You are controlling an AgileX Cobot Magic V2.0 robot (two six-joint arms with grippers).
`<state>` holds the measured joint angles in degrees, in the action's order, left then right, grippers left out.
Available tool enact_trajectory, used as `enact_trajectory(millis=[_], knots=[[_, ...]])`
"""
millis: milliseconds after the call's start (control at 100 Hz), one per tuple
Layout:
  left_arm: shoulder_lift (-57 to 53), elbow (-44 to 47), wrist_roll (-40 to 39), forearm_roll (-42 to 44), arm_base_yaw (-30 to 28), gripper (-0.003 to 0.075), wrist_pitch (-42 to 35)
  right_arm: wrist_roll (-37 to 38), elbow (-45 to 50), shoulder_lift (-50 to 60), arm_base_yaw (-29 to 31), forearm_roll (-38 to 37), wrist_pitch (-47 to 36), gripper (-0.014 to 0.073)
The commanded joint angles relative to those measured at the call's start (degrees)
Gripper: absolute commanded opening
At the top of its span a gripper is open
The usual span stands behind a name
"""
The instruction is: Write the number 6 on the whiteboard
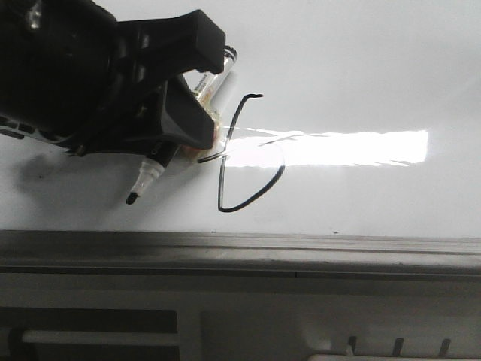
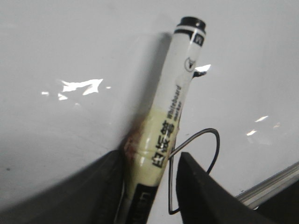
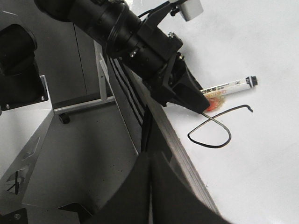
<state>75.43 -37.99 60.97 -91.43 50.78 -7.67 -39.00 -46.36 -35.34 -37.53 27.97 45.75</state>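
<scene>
The left hand (image 1: 176, 143) is clamped on the whiteboard marker (image 1: 184, 124), gripping the barrel around its taped middle section; in the left wrist view the two dark fingers (image 2: 201, 191) close on either side of the barrel (image 2: 170, 116). The marker's long axis runs diagonally in the front view, with the butt end toward the upper right and the black tip (image 1: 132, 198) toward the lower left. The tip appears to be off the drawn line, well to the left of it; whether it touches the whiteboard (image 1: 361, 60) cannot be determined. The number 6 (image 1: 248, 162) lies on the whiteboard immediately to the right of the left hand, consisting of a hooked top stroke, a long down-stroke and a loop whose upper part is lost in the glare band (image 1: 338, 148). Closure of the loop cannot be confirmed from the front view; the right wrist view shows the loop (image 3: 210, 133) meeting the stem near the hand. The right hand's fingers at the lower edge of its wrist view appear together and hold nothing. The left arm is the nearer one; any correction requires moving the tip rightward to the figure.
</scene>
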Motion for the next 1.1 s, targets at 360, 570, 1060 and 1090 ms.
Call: enact_trajectory(millis=[360,570,1060,1090], knots=[[-1.9,-0.5,0.1,0.2,-1.2,0.0562,-9.8,0.1,-1.9,0.0,0.4,1.6,-4.9,-0.0064],[-14.3,-0.2,4.2,0.5,-1.2,0.0489,-4.7,0.1,-1.9,2.7,0.4,0.8,-4.8,-0.0064],[-52.8,20.8,12.2,0.5,-1.2,-0.0019,4.3,20.3,15.3,31.3,0.4,-24.3,-6.1,-0.0053],[-54.3,21.5,12.2,0.5,-1.2,-0.0019,5.1,20.3,15.8,33.4,0.4,-24.3,-6.0,-0.0053]])
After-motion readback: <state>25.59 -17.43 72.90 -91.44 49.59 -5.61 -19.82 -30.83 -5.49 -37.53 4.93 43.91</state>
